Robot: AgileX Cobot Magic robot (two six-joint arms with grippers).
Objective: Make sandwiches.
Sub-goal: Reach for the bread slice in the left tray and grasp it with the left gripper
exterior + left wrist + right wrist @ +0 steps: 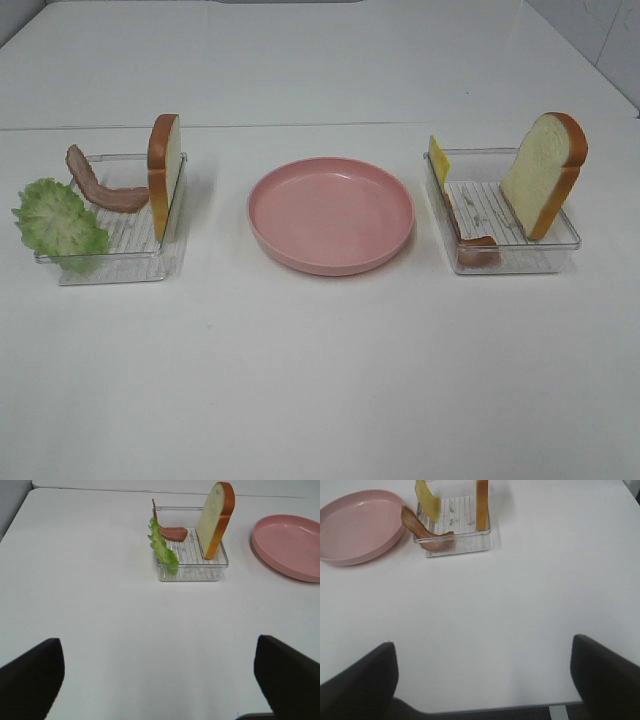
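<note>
Left hand (159, 677): fingers spread wide, nothing btwn them, well short of the left tray (120, 268); lettuce (58, 218) droops over that tray's outer wall, looks soft & floppy, so pinch near its middle; left bacon (100, 188) arches inside, prob. bendy, take it at the raised end; left bread slice (165, 170) stands on edge at the wall nearest the plate (330, 215), likely light foam, grip across the crust sides w/ a gentle squeeze. Plate sits mid-tabletop (320, 400), nothing on it, low rim, free approach from both sides. Right tray (520, 262): cheese (438, 160) leans on the plate-side wall, thin & slippery-looking, edge pinch only; right bacon (475, 245) runs along that wall to the front corner; right bread slice (545, 170) tilts toward the outer wall. Right hand (482, 677): wide too, empty. Tray walls are the snag risk; lift straight up first; plenty of bare tabletop in front.
</note>
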